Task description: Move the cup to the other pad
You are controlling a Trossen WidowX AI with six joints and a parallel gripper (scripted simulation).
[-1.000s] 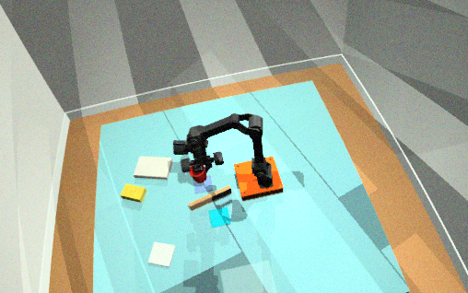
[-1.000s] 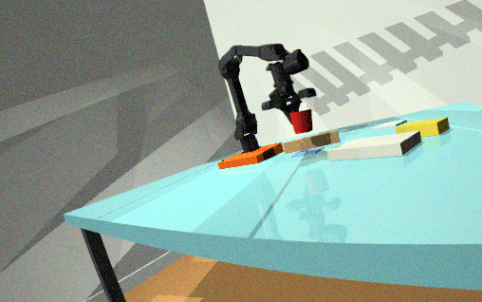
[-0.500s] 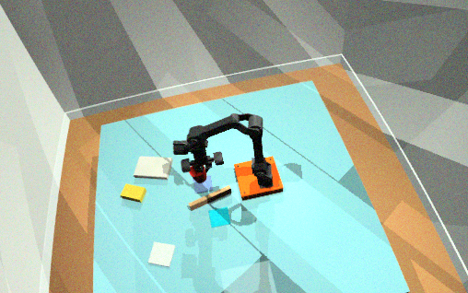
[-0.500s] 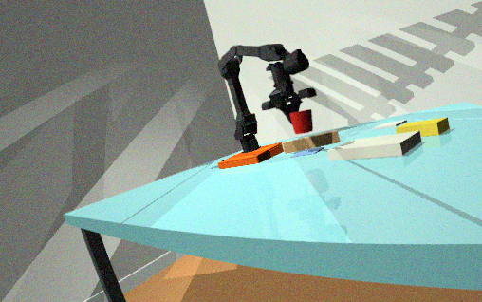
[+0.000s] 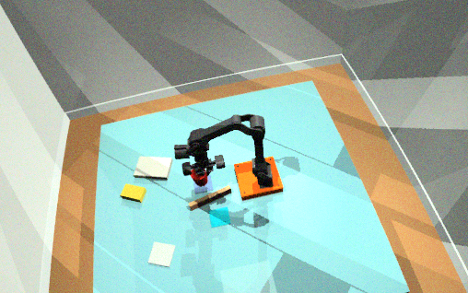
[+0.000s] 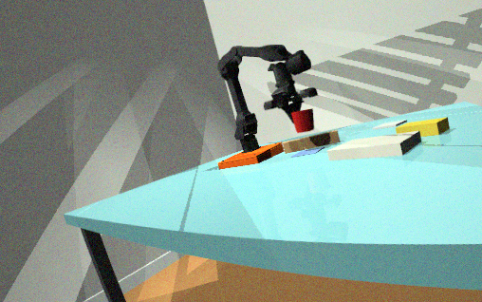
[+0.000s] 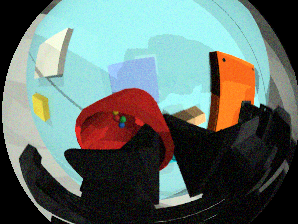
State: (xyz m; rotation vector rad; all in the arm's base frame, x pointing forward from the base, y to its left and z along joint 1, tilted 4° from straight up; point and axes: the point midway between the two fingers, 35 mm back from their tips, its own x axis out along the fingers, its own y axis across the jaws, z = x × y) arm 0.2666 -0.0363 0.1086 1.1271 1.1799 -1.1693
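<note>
Jaws [image 6: 290, 107] nearly closed, pinching the rim of the small red plastic cup [image 6: 303, 120], which hangs above the pale blue pad [image 5: 203, 185]. Judged light, rigid, thin-walled; loose marbles [image 7: 120, 120] demand an upright, steady carry.

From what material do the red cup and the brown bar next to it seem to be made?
The cup, held in the hand above the table, looks like plastic: uniform matte red, smooth walls, no grain. The bar looks like wood: tan with darker brown patches, matte. Both are guesses from colour and finish only.
</note>
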